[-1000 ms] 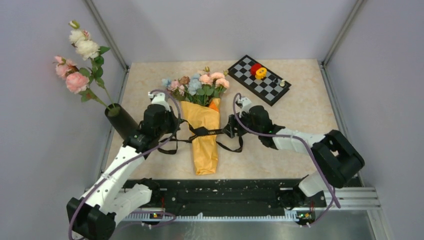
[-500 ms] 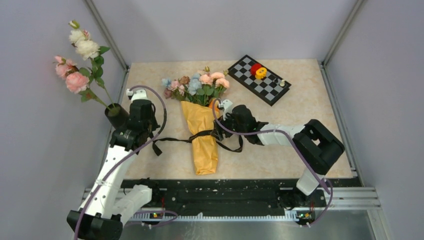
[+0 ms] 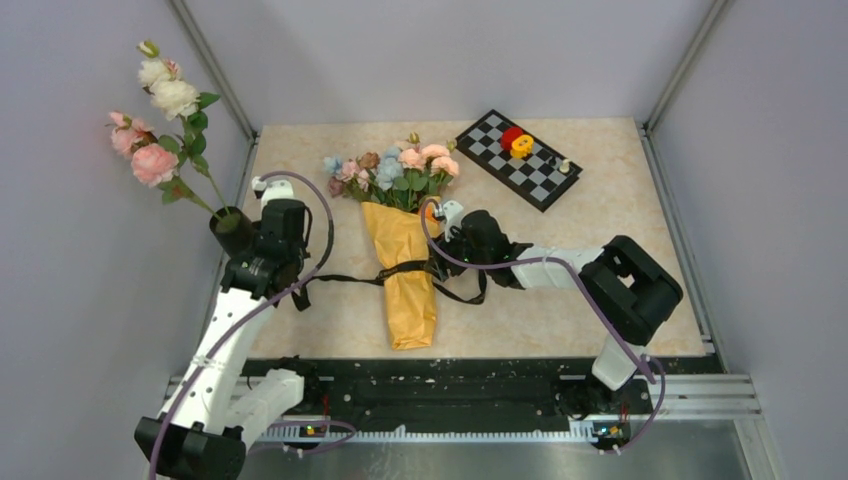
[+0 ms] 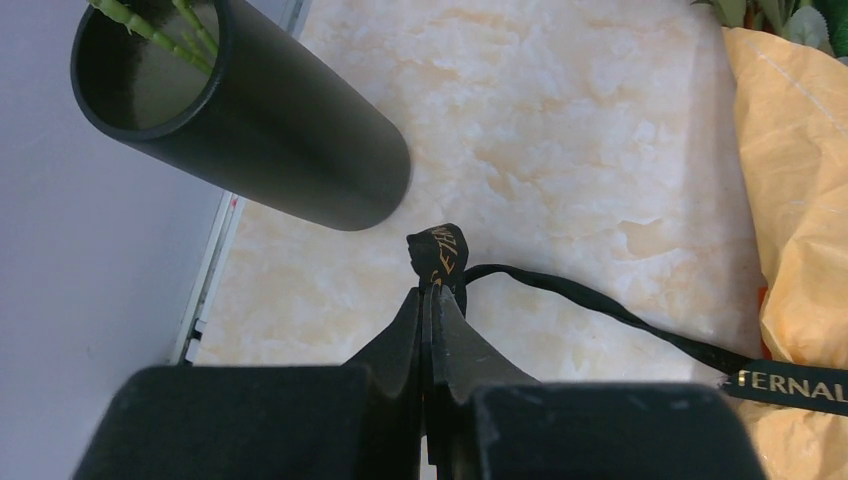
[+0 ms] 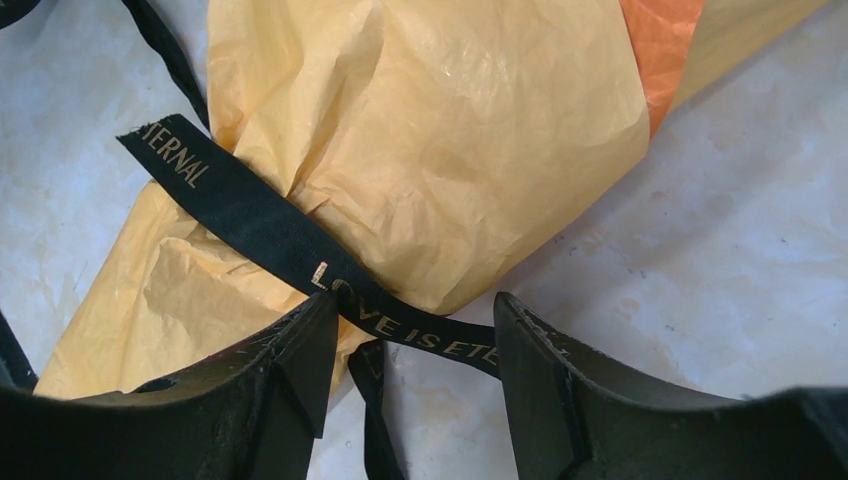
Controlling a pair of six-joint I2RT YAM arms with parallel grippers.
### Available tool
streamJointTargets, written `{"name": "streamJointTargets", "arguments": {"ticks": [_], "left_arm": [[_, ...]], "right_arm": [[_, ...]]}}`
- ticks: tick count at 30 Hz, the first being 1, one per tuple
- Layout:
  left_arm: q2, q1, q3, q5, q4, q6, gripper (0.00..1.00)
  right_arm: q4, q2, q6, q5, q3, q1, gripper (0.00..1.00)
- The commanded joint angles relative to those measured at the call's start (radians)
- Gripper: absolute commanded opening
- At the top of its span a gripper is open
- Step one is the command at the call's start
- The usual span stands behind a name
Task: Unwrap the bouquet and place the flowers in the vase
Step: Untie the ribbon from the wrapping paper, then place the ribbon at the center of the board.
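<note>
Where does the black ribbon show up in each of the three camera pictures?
Top external: black ribbon crosses the orange-yellow paper at picture centre.
Left wrist: its end at centre, pinched by the left gripper; strand runs right.
Right wrist: it slants from upper left down to the centre.
Shared landmark: that orange-yellow paper.

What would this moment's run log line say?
left tool: shut on ribbon end, beside vase | right tool: open, around ribbon at bouquet | flowers: wrapped
</note>
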Motion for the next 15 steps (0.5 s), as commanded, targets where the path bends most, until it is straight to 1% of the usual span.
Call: {"name": "streamJointTargets", "arguments": {"ticks": [1,4,13,15], "left_arm": [[0.011,0.005,-0.009,-0.043,0.061,0.025,0.00],[0.021,0.005,-0.022,-0.046,0.073,0.023,0.00],[0.033,0.007,-0.045,-0.051,0.093,0.022,0.00],[0.034,0.007,-0.048,-0.056,0.097,0.022,0.00]], "right_arm": [[0.010,-0.002,-0.013,0.024,0.021,0.005,0.58],[-0.005,-0.006,-0.013,0.035,0.016,0.006,0.53],[-0.027,-0.050,0.007,0.092,-0.025,0.006,0.45],[-0.036,-0.066,0.015,0.110,-0.037,0.005,0.42]]}}
